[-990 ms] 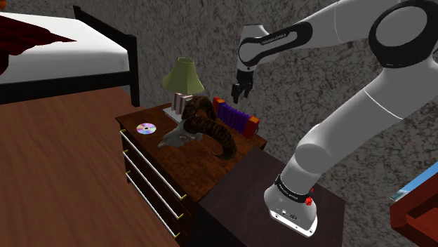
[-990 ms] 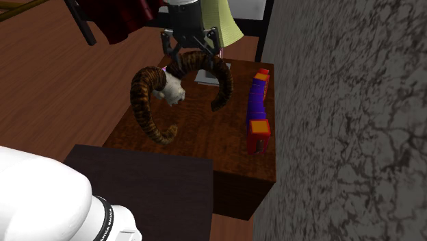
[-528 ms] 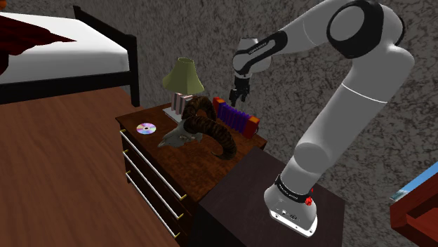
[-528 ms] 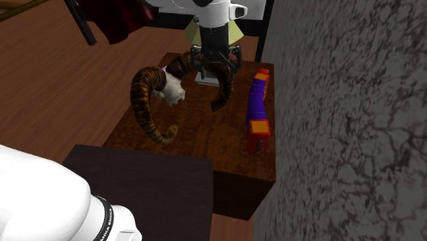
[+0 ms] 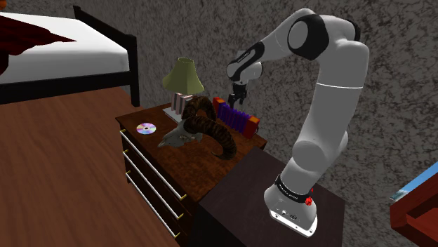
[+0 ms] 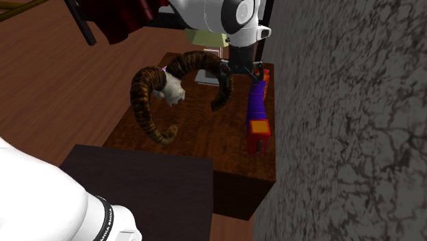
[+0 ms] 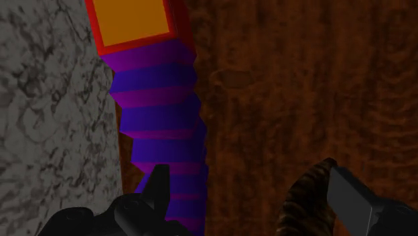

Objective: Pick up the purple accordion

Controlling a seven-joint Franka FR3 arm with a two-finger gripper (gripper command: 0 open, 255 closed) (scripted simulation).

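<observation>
Purple accordion [image 7: 161,114] beside grey wall [image 7: 47,121]; fingers [image 7: 158,188] spread above it, horned skull [image 5: 200,126] crowding alongside.

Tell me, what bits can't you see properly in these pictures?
Wrist view: purple accordion, near end behind a finger of the open gripper and cut by the edge.
Wrist view: horn, cut off by the edge and the other finger.
Shoulder view: disc, print too small.

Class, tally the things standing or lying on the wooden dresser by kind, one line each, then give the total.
Accordion, purple with red-and-orange ends: 1
Horned skull: 1
Disc: 1
Lamp: 1
Total: 4
</observation>
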